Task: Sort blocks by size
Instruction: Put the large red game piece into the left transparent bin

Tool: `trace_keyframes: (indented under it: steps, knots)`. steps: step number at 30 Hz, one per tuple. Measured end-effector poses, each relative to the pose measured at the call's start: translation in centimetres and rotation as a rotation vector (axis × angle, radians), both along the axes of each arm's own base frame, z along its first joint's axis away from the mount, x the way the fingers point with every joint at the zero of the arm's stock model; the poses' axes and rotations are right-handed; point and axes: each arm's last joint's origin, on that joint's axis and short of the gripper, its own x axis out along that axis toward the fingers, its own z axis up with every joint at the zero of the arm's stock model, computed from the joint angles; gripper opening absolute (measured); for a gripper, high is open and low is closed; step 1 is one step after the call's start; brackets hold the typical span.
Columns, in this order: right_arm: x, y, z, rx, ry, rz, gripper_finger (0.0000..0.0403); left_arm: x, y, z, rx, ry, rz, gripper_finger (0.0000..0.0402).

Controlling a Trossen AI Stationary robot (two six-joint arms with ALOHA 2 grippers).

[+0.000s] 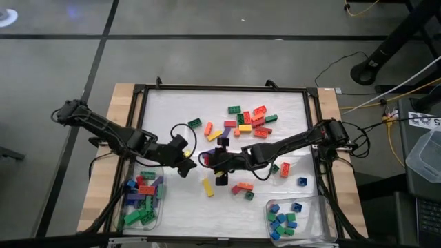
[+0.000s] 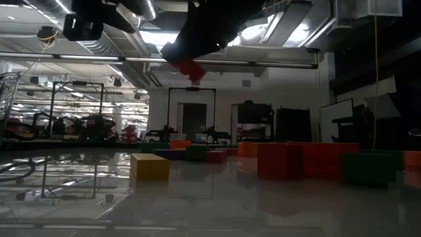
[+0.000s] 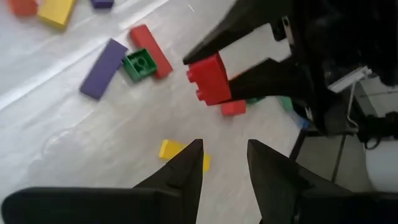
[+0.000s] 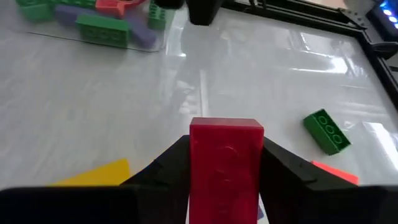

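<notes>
Open white mat [image 1: 172, 103] across the far-left quarter, unobstructed apart from a few bricks [image 1: 195, 123]. Far-right quarter crowded by a cluster of loose blocks [image 1: 251, 120]. Centre blocked by the left gripper [image 1: 186, 164] and right gripper [image 1: 207, 160], nearly tip to tip, the latter clamped on a red brick [image 3: 208, 79]. Near centre partly clear, with a yellow brick [image 1: 207, 187] and a small mixed group [image 1: 242, 189]. Near corners occupied by two clear trays: left [image 1: 160, 215], right [image 1: 315, 205].
</notes>
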Motion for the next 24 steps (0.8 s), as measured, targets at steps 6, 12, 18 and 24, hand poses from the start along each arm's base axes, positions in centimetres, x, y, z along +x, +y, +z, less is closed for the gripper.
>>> trace_keyframes:
  steps: [6,12,18,24]
  knots:
    - [0.0,-0.2,0.1,-0.048,-0.017,-0.048,0.0149,0.9,0.7,-0.8,0.054,0.031,0.006,0.0114]
    - [0.1,-0.2,0.2,-0.068,-0.030,-0.049,0.0150,1.3,1.6,-1.0,0.139,0.043,-0.027,0.0114]
    - [0.1,-0.2,0.2,-0.068,-0.031,-0.048,0.0150,1.4,2.3,-1.0,0.137,0.050,0.006,0.0125]
    - [0.1,-0.2,0.2,-0.068,-0.029,-0.047,0.0151,1.8,2.3,-1.3,0.137,0.049,0.011,0.0190]
